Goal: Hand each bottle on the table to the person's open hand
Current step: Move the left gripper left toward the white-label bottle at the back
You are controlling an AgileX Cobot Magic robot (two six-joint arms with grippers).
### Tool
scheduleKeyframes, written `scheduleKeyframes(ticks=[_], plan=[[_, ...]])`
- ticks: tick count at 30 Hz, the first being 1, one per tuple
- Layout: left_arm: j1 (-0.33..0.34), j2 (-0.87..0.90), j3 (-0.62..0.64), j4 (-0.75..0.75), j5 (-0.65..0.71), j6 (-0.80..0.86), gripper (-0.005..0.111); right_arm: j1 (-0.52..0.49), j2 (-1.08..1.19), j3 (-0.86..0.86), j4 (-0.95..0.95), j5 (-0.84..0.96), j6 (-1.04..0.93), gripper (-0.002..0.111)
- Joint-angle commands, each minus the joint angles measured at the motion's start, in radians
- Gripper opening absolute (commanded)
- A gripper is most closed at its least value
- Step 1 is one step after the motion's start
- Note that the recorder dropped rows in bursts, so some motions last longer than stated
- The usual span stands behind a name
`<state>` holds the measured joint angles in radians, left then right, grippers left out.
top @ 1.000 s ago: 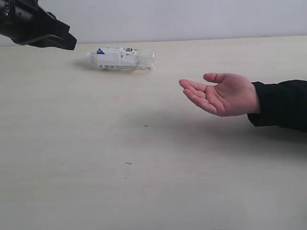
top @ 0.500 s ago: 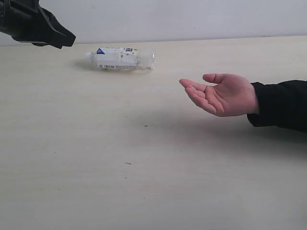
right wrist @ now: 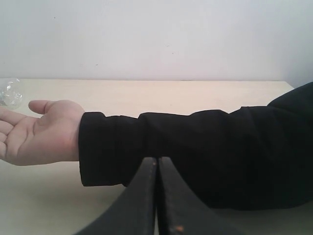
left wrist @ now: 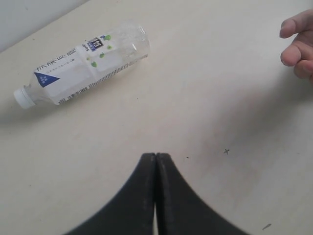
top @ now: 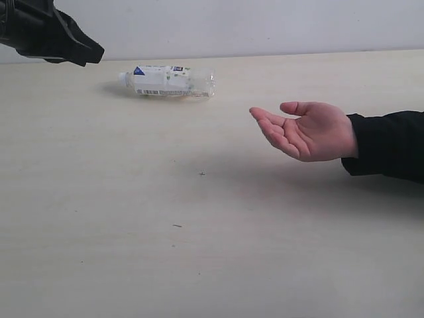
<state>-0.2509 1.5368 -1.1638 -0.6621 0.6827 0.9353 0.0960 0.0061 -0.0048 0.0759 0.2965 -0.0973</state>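
Left gripper [left wrist: 155,159] is pinched closed on nothing, hovering over the table [top: 199,265]. The bottle [left wrist: 83,66] lies on its side just ahead of it, with the open hand [top: 308,129] palm up farther out. Right gripper [right wrist: 156,161] is closed and empty too, right by the black sleeve [right wrist: 195,152].

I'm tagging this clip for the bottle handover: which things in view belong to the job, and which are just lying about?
Belongs to the job:
- bottle, white-blue label, lying on its side
- open hand, palm up, empty
- table
- left gripper, shut, holding nothing

Just there:
- dark specks on the tabletop
- wall behind
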Motion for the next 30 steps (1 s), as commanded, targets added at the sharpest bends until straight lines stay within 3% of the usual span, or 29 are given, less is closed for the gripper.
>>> scheduleKeyframes(ticks=[1,12,17,27,30], plan=[[0.003,-0.011,0.019,-0.020,-0.002,-0.002,0.000,-0.003,-0.006,0.005,-0.003,-0.012,-0.002,0.000],[0.003,-0.190,0.247,-0.087,-0.124,0.010,0.000,-0.003,-0.006,0.005,-0.003,-0.014,-0.004,0.000],[0.003,-0.281,0.360,-0.078,-0.168,0.042,0.000,-0.003,-0.006,0.005,-0.003,-0.099,-0.004,0.000],[0.003,-0.313,0.372,-0.082,-0.146,0.052,0.000,-0.003,-0.006,0.005,-0.003,-0.143,-0.002,0.000],[0.003,-0.313,0.372,-0.082,-0.230,0.155,0.000,-0.003,-0.006,0.005,-0.003,-0.143,-0.002,0.000]])
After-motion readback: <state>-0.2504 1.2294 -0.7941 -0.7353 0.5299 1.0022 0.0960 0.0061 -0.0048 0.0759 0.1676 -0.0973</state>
